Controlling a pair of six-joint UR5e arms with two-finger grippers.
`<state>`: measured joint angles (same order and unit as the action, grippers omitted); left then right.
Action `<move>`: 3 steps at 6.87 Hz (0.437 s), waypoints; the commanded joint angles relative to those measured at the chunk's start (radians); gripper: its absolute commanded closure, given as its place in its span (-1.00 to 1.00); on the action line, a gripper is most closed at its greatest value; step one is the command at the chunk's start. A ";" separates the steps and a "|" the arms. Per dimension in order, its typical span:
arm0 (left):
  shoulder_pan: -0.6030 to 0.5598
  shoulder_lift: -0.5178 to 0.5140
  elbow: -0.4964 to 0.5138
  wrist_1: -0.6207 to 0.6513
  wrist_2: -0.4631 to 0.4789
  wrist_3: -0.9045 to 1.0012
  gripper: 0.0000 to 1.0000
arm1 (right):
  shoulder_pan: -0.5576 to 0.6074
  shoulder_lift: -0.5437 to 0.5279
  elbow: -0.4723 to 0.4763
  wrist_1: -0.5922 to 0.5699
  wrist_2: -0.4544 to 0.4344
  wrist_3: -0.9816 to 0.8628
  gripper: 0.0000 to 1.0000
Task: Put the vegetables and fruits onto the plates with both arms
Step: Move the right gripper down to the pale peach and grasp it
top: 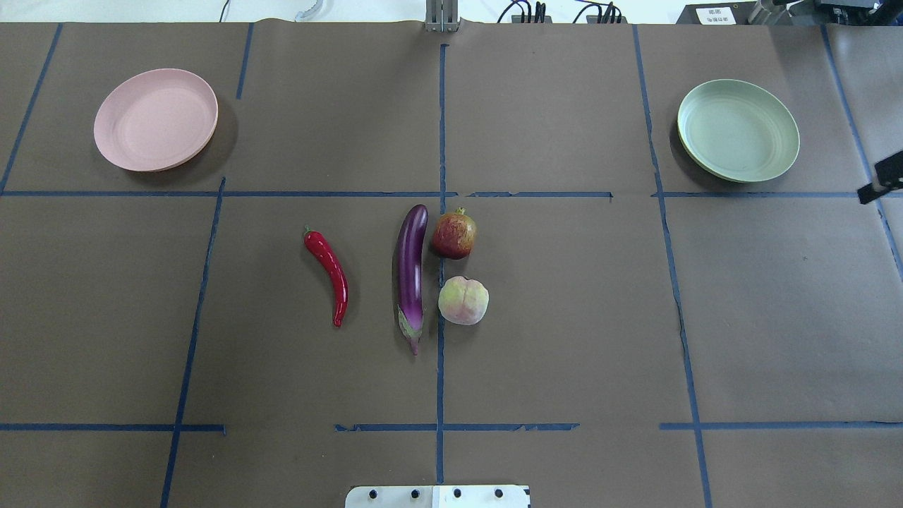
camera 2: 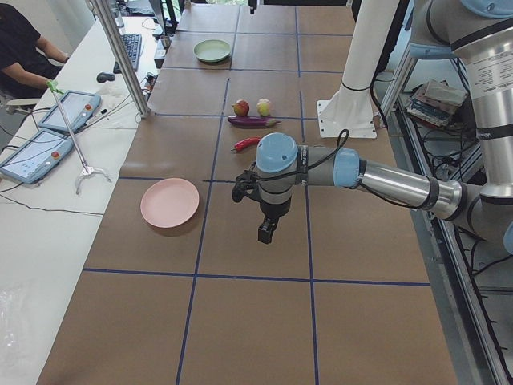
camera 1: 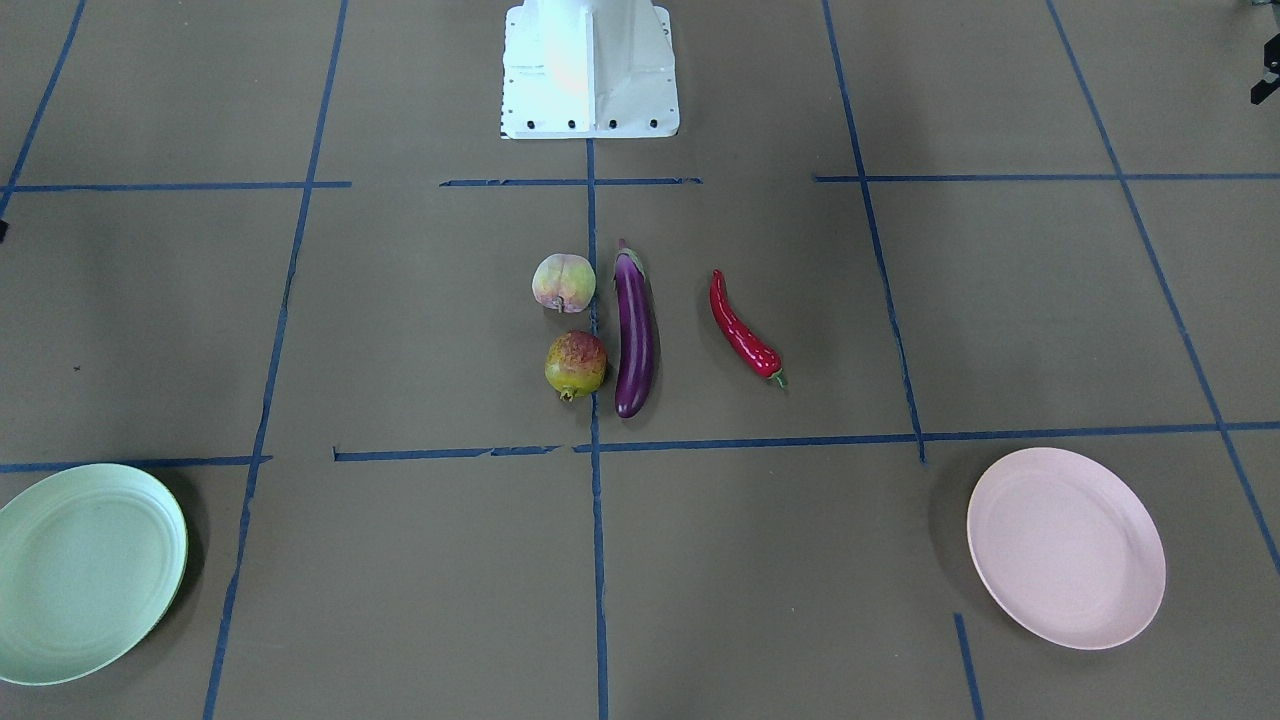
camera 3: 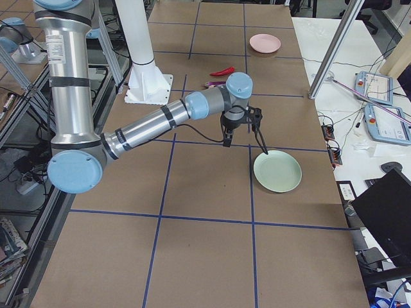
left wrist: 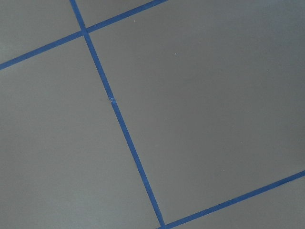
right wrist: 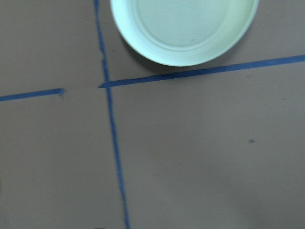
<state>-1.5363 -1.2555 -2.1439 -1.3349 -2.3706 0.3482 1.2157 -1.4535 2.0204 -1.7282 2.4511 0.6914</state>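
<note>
Produce lies in a cluster at the middle of the table (top: 564, 317), in front of the white base (top: 437, 496). The eggplant (top: 411, 271) lies lengthwise just left of the central tape line (top: 441, 127), with its cap end toward the robot. The pomegranate (top: 454, 235) and the peach (top: 463, 300) sit close against its right side, the peach nearer the robot; whether either touches it is hard to tell. The chili (top: 328, 271) lies apart on the eggplant's left, roughly parallel to it.

The pink plate (top: 155, 118) is at the far left and the green plate (top: 738, 130) at the far right, both well apart from the cluster.

The left gripper (camera 2: 266, 234) hangs above bare table near the pink plate, pointing down. The right gripper (camera 3: 244, 146) hangs beside the green plate, whose rim shows in its wrist camera. Neither holds anything visible. The right one's fingers are spread; from the side views I cannot tell whether the left one's fingers are spread or closed.
</note>
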 commanded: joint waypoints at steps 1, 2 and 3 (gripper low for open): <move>0.001 0.002 -0.005 0.002 -0.006 0.000 -1.00 | -0.295 0.280 -0.002 -0.002 -0.187 0.506 -0.99; 0.002 0.002 -0.001 0.000 -0.006 0.000 -1.00 | -0.447 0.350 -0.011 -0.001 -0.327 0.660 -0.98; 0.002 0.001 -0.002 -0.001 -0.006 0.000 -1.00 | -0.549 0.420 -0.038 -0.002 -0.468 0.698 -0.98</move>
<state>-1.5346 -1.2537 -2.1463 -1.3346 -2.3759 0.3482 0.8146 -1.1281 2.0062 -1.7295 2.1505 1.2756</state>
